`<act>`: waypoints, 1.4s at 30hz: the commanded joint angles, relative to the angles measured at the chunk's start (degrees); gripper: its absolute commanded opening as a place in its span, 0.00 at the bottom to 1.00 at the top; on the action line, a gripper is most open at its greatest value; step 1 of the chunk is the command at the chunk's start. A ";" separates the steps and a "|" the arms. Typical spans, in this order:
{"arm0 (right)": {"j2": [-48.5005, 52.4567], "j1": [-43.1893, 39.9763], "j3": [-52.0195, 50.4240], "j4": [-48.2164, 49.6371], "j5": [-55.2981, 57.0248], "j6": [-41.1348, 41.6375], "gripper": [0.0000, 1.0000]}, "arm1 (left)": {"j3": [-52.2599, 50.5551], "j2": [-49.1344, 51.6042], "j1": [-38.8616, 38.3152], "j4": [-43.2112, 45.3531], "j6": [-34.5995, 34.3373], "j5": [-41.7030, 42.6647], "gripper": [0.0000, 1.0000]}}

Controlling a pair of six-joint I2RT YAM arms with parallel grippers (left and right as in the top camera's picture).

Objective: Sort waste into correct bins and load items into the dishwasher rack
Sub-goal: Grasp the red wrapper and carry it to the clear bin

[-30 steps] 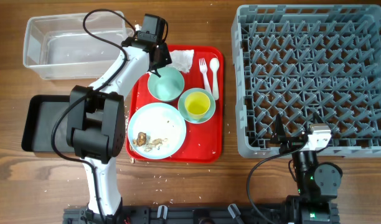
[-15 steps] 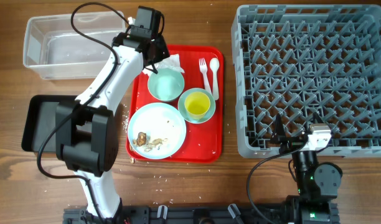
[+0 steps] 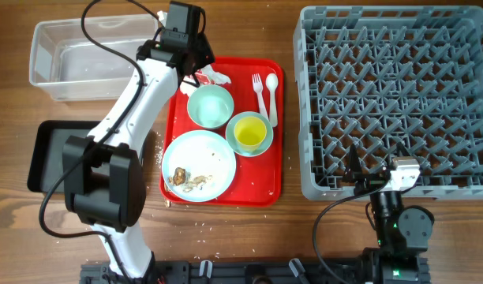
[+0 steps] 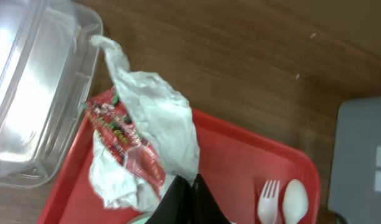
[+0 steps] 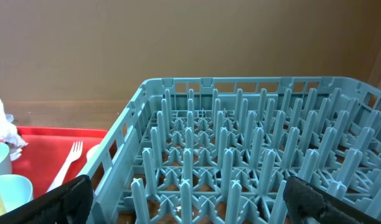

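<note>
The left gripper was clamped together on the crumpled white napkins, pinching the bunch at its lower edge, with a red printed scrap lying on the tray beneath. The bunch hung over the far left corner of the red serving tray; in the left wrist view one twisted end of it reached up towards the rim of the clear tub, though whether it touched could not be told. Seen from overhead, the tub stood on the desk just left of the red tray, and the black tray lay nearer the robot, below the tub. On the red tray sat the pale mint bowl, beside it the yellow-green cup nested in a light blue bowl, and nearest the robot the light blue plate, which carried brown food scraps on its left part. The white fork and spoon lay side by side along the tray's right edge. A few white crumbs were scattered on the desk by the tray's left side. The grey dishwasher rack filled the right of the desk with nothing in it. The right gripper rested at the rack's near edge, jaws wide apart and holding nothing.
</note>
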 commanded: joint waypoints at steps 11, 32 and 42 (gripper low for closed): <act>-0.22 -0.28 -0.07 0.24 0.52 -0.63 1.00 | 0.76 -3.80 -0.33 5.11 -0.98 6.03 0.04; -0.22 -0.28 -0.07 0.24 0.52 -0.61 1.00 | 0.74 -11.23 9.64 9.64 -4.39 -1.49 0.04; -0.22 -0.28 -0.07 0.24 0.52 -0.61 1.00 | 0.72 -10.54 21.18 3.04 -5.92 -1.44 0.30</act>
